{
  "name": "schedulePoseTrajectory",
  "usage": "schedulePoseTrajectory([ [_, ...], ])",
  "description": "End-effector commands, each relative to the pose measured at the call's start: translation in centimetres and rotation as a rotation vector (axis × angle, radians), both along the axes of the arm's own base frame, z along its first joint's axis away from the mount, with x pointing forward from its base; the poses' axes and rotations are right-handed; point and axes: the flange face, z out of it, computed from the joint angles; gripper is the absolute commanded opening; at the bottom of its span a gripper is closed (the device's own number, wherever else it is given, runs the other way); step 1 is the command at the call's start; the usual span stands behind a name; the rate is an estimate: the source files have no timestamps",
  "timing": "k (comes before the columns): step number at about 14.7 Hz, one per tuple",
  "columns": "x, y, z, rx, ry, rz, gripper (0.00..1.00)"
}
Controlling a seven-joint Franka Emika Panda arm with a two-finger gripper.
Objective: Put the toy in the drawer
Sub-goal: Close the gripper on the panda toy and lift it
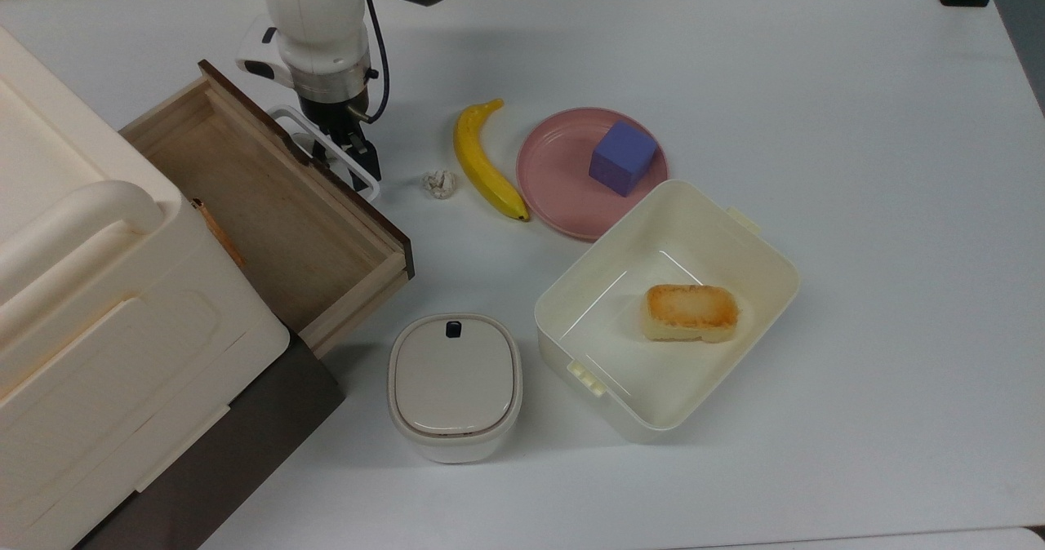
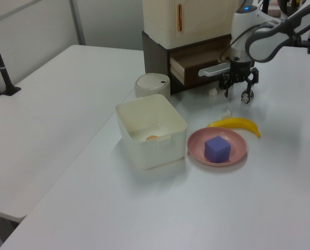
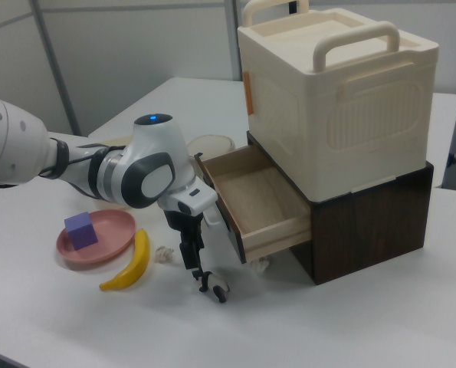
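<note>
My pincer (image 2: 238, 89) hangs released over one tiny black-and-white panda toy (image 3: 214, 288), at the upper right of the left view, beside one open light-wood drawer (image 1: 269, 215).

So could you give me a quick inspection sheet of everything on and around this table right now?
Surface: white table, no spills seen.
Job's things: toy, a tiny panda, stands on the table beside the drawer's white handle; drawer pulled open, nothing seen inside.
Clutter: banana, whitish ball, purple cube on pink plate, cream tub holding a bread-like piece, small lidded container.
Gripper: gripper low over the toy, fingers spread, one fingertip right by it.
Cables: black cable along the arm.
Surroundings: cream box on the drawer cabinet; second table.
</note>
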Motion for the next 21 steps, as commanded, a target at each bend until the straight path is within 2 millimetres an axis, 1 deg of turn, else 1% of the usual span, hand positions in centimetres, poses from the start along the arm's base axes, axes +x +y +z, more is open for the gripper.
schedulePoseTrajectory([
  [1, -0.9, -0.2, -1.5, -0.019, 0.007, -0.008, 1.00],
  [3, -1.0, -0.6, -2.0, -0.027, 0.018, -0.007, 1.00],
  [4, -1.1, -1.3, -2.1, -0.029, 0.020, -0.017, 1.00],
  [6, -1.3, -2.1, -2.4, -0.034, 0.026, -0.010, 1.00],
  [7, -1.3, -2.3, -2.8, -0.036, 0.035, 0.005, 0.93],
  [8, -1.3, -2.3, -2.8, -0.036, 0.036, 0.022, 0.81],
  [10, -1.2, -2.5, -2.7, -0.037, 0.027, 0.036, 0.54],
  [11, -1.2, -2.4, -2.8, -0.036, 0.029, 0.038, 0.44],
  [12, -1.2, -2.3, -2.8, -0.036, 0.027, 0.041, 0.39],
  [13, -1.2, -2.3, -2.8, -0.037, 0.029, 0.044, 0.35],
  [15, -1.1, -1.9, -2.7, -0.037, 0.030, 0.070, 0.23],
  [17, -0.9, -1.5, -2.4, -0.038, 0.027, 0.077, 0.23],
  [21, -0.3, 2.0, -1.6, -0.036, 0.019, 0.127, 0.20],
])
